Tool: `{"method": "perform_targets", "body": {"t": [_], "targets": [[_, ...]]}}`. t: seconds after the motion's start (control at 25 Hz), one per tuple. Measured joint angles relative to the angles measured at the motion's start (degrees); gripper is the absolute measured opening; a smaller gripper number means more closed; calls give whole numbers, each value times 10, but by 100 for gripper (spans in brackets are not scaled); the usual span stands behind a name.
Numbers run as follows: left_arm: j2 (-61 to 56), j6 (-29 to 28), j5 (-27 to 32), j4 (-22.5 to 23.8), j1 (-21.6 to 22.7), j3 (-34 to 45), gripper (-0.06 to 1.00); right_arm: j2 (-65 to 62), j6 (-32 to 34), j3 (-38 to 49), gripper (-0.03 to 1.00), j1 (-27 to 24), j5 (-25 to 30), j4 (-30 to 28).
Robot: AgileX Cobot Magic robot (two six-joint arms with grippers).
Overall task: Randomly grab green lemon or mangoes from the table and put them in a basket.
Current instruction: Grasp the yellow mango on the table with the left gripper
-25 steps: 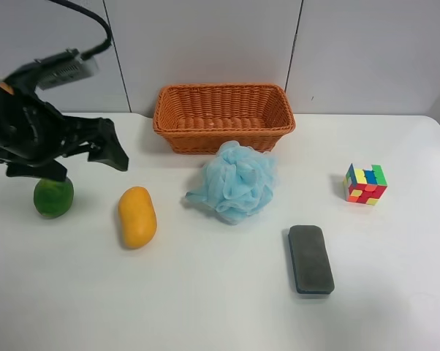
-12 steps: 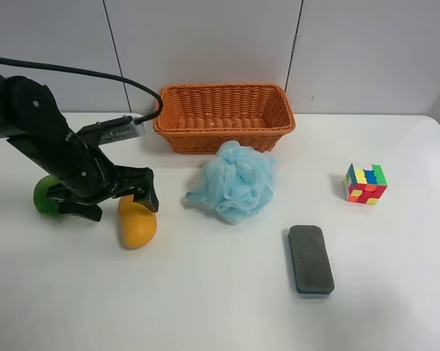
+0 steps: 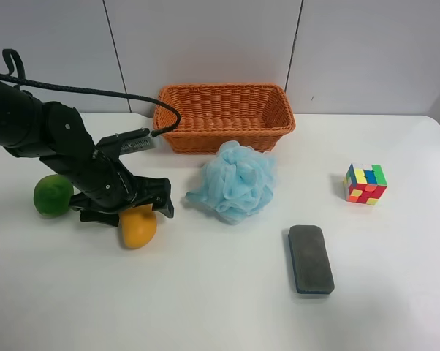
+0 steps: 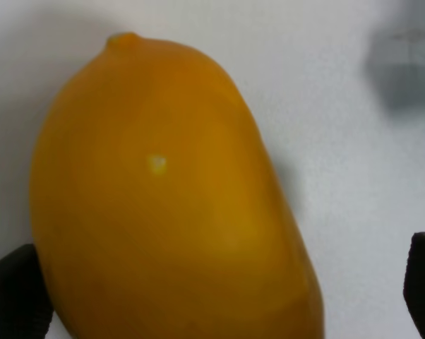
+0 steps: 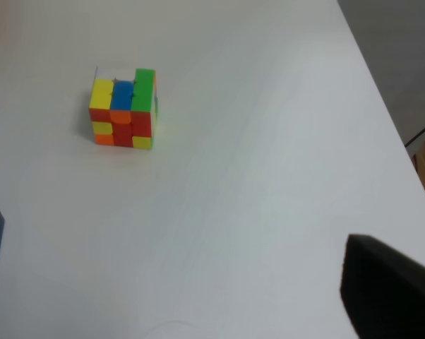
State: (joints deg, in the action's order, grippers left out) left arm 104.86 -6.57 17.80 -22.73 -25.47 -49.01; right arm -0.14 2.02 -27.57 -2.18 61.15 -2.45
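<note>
Left wrist view: the mango (image 4: pixel 170 198) fills the picture, lying on the desk (image 4: pixel 339 176), with a dark fingertip (image 4: pixel 15 293) on either side of it.
Left end effector (image 3: pixel 126 212): spread wide and straddling the mango, not pinching it from what I can see.
Long axis: it runs between the two fingers, so they would close across the narrow width.
Nearer arm: the left, right over the fruit.
Right end effector (image 5: pixel 385 286): over by the puzzle cube (image 5: pixel 123 107); only a dark corner shows, so I cannot tell its state.
Green lemon (image 3: pixel 52 195): on the desk, just beside the left arm.
Basket (image 3: pixel 224 89): beyond the mango, no fruit inside.
</note>
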Motion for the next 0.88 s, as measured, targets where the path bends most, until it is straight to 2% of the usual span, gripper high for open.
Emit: {"method": "perform_targets", "body": {"t": [0.44,0.52,0.6,0.88], "targets": [[3,1,-10,0,0,0,98,0,0,0,99,0,0,0],[3,1,-10,0,0,0,86,0,0,0,99,0,0,0],[3,2,-10,-1,0,0,62,0,0,0,99,0,0,0],[3,2,-9,-1,0,0,64,0,0,0,99,0,0,-1]]}}
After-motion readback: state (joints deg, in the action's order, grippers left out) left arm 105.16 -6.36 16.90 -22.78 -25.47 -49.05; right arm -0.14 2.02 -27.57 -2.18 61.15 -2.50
